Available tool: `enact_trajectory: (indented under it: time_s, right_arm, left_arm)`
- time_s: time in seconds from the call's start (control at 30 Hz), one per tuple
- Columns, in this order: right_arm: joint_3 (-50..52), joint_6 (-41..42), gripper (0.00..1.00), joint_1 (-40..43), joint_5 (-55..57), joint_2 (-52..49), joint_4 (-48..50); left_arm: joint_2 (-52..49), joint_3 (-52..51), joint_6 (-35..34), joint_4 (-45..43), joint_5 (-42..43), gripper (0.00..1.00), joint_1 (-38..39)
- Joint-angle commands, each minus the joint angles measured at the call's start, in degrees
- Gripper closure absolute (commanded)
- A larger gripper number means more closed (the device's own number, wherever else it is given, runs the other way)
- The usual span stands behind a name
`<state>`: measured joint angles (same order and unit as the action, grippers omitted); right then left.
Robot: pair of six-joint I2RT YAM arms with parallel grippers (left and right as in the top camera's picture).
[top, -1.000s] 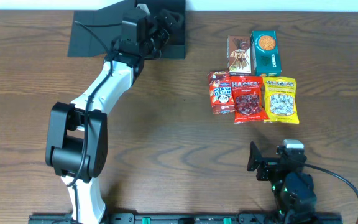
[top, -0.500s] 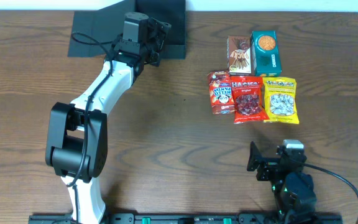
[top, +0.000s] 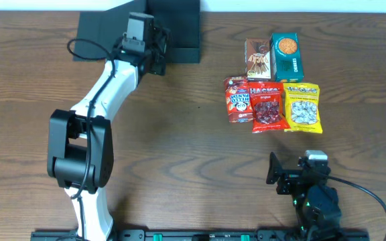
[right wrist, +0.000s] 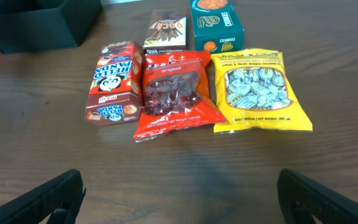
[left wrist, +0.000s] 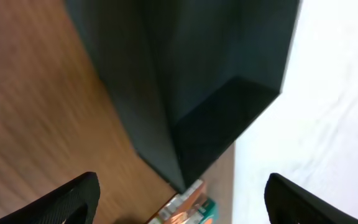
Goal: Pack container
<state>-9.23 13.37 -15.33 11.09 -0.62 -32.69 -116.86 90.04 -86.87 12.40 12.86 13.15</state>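
On the brown wooden table (top: pixel 193 147), seen from overhead, the matte black rectangular cardboard container (top: pixel 181 27) sits at the 12 o'clock edge. Its flat flap lid (top: pixel 99 37) is spread on the wood at its 9 o'clock side. The left arm reaches up from 7 o'clock, its head over the place where flap and box meet. In the wrist view the left gripper (left wrist: pixel 182 200) has its fingers (left wrist: pixel 73 198) wide apart. Nothing is between them, and the dark box wall lies ahead of them. Whether it touches the box cannot be told.

At 2 o'clock five snacks are grouped close together:
- a red and brown Hello Panda carton (right wrist: pixel 112 84)
- a red packet of dark sweets (right wrist: pixel 176 93)
- a yellow packet (right wrist: pixel 260 93)
- behind them, a brown carton (right wrist: pixel 165 28)
- a small teal carton with an orange circle (right wrist: pixel 215 23)

The right gripper (right wrist: pixel 185 202) rests at 5 o'clock, well apart from the snacks. Its fingers are spread wide and it holds nothing.
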Motion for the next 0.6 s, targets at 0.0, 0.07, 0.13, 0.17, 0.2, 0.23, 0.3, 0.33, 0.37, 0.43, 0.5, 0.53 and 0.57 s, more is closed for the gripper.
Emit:
enact_trajectory:
  time_s: [0.0,0.07,0.13,0.17,0.2,0.23,0.3,0.33,0.37,0.43,0.5,0.53,0.57]
  right_arm:
    - [0.5,-0.6,0.01,0.3,0.0,0.3,-0.1]
    - [0.5,-0.6,0.01,0.3,0.0,0.3,-0.1]
    - [0.5,-0.6,0.01,0.3,0.0,0.3,-0.1]
    - [0.5,-0.6,0.01,0.3,0.0,0.3,-0.1]
    - [0.5,-0.6,0.01,0.3,0.0,0.3,-0.1]
    - [0.5,-0.6,0.01,0.3,0.0,0.3,-0.1]
    - [0.5,-0.6,0.01,0.3,0.0,0.3,-0.1]
    - [0.5,-0.6,0.01,0.3,0.0,0.3,-0.1]
    - [0.5,-0.6,0.01,0.3,0.0,0.3,-0.1]
    - [0.5,-0.6,0.01,0.3,0.0,0.3,-0.1]
    - [0.5,-0.6,0.01,0.3,0.0,0.3,-0.1]
    - [0.5,-0.6,0.01,0.3,0.0,0.3,-0.1]
    - [0.5,-0.6,0.01,0.3,0.0,0.3,-0.1]
  left_arm:
    - [-2.7,4.7,-0.3,1.5,-0.9,0.14,-0.4]
    - [-3.9,7.0,-0.1,3.5,-0.8,0.13,-0.4]
    - [-5.7,9.6,-0.1,6.1,0.0,0.14,-0.4]
    - [-6.6,10.6,-0.1,7.1,0.5,0.13,-0.4]
    - [-7.5,11.5,-0.2,7.6,1.2,0.14,-0.4]
    - [-8.3,12.3,-0.2,7.8,2.1,0.13,-0.4]
    - [-9.9,13.3,-0.8,8.0,3.1,0.14,-0.4]
    - [-10.3,13.4,-1.0,8.0,3.3,0.14,-0.4]
    - [-10.8,13.5,-1.1,8.3,3.7,0.14,-0.4]
    - [-11.3,13.5,-1.1,9.4,4.3,0.14,-0.4]
    - [-11.5,13.5,-1.0,10.6,4.4,0.14,-0.4]
    - [-11.7,13.5,-1.0,10.9,4.3,0.14,-0.4]
    - [-12.0,13.5,-1.0,11.0,4.0,0.14,-0.4]
